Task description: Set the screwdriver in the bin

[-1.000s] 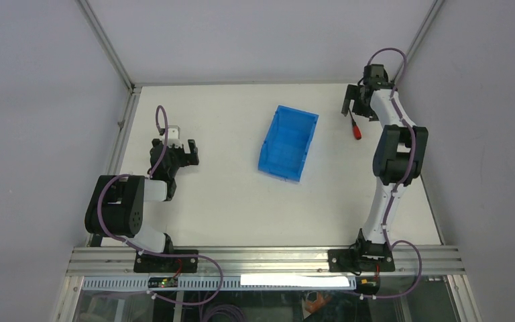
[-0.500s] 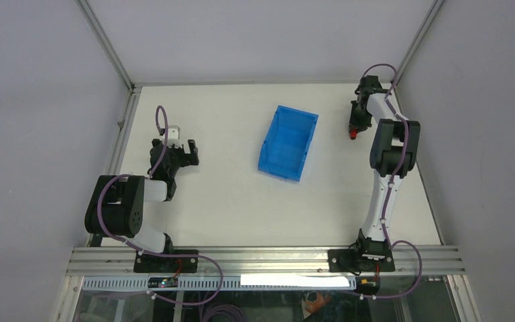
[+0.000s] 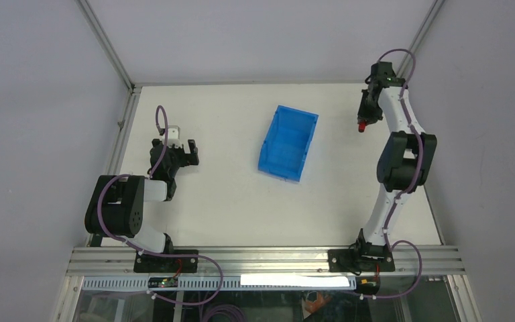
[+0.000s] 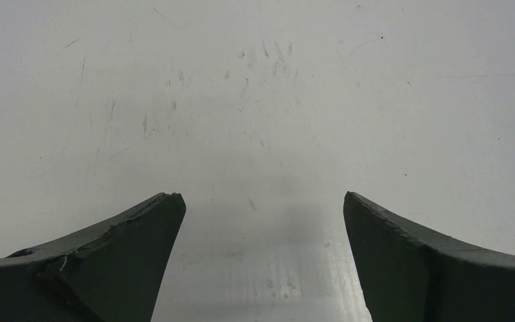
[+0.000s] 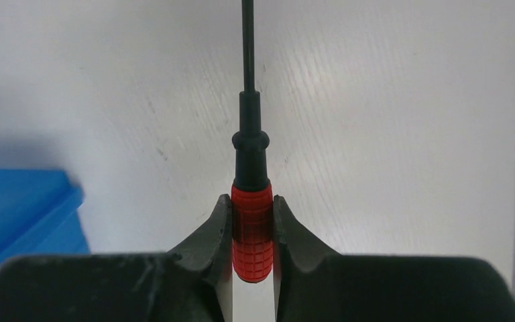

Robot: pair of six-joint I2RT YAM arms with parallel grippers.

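Note:
The screwdriver [image 5: 251, 228] has a red ribbed handle and a thin black shaft that points away from the wrist camera. My right gripper [image 5: 252, 201] is shut on the red handle, both fingers pressed against its sides. From above, the right gripper [image 3: 367, 115] hangs over the far right of the table, the red end of the screwdriver [image 3: 361, 126] showing below it. The blue bin [image 3: 288, 142] sits mid-table, to the left of that gripper; a corner of the bin [image 5: 20, 208] shows in the right wrist view. My left gripper [image 4: 261, 204] is open over bare tabletop.
White table [image 3: 241, 201] with a metal frame rail along its left edge [image 3: 122, 134]. Grey enclosure walls rise behind and to both sides. The left arm [image 3: 167, 157] rests folded at the left side.
The right gripper went down onto the screwdriver, shut on its red handle, and has lifted it off the table. The left arm and the bin have not moved.

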